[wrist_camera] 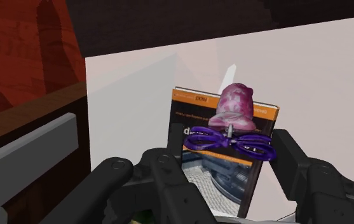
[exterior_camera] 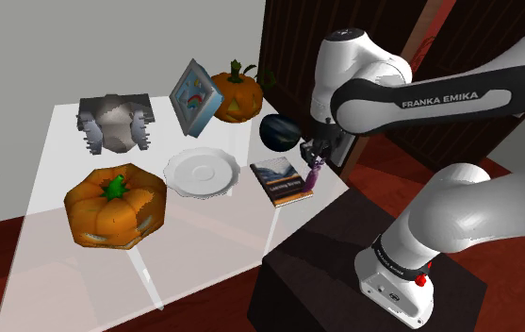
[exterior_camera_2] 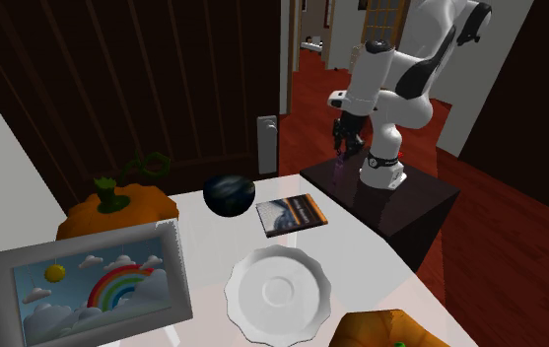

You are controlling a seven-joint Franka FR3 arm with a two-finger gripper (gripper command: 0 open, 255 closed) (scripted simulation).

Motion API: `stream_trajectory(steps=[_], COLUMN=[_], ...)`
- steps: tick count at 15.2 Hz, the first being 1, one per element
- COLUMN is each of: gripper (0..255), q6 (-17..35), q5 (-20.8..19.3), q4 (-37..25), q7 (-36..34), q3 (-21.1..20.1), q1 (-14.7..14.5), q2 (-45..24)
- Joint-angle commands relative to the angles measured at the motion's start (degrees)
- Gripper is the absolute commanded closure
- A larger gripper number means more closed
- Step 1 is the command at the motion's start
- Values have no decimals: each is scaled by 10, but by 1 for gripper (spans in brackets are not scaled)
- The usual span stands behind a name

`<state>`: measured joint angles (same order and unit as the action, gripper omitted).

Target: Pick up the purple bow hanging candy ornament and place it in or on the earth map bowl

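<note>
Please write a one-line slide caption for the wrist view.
Black two-finger gripper clasps a pink candy ornament with purple bow over an orange-and-dark book on a white table.

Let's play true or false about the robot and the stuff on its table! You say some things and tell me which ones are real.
1. The gripper is clasping the ornament with the purple bow. True.
2. The ornament is already lying in the dark globe bowl. False: it is between the gripper's fingers, over the book, apart from the bowl.
3. The framed picture shows a rainbow. True.
4. The book lies on top of the white plate. False: it lies flat on the table, beside the plate.
</note>
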<state>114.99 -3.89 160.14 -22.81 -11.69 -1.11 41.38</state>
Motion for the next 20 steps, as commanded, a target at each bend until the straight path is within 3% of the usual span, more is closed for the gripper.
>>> stream_trajectory(steps=[1,17,20], gripper=[255,255,255], q6=[-19,-150,-128], q5=[1,-2,-23], q4=[-13,-117,-162], q7=[2,24,44], q3=[1,13,29], q1=[-1,1,22], q2=[6,34,-28])
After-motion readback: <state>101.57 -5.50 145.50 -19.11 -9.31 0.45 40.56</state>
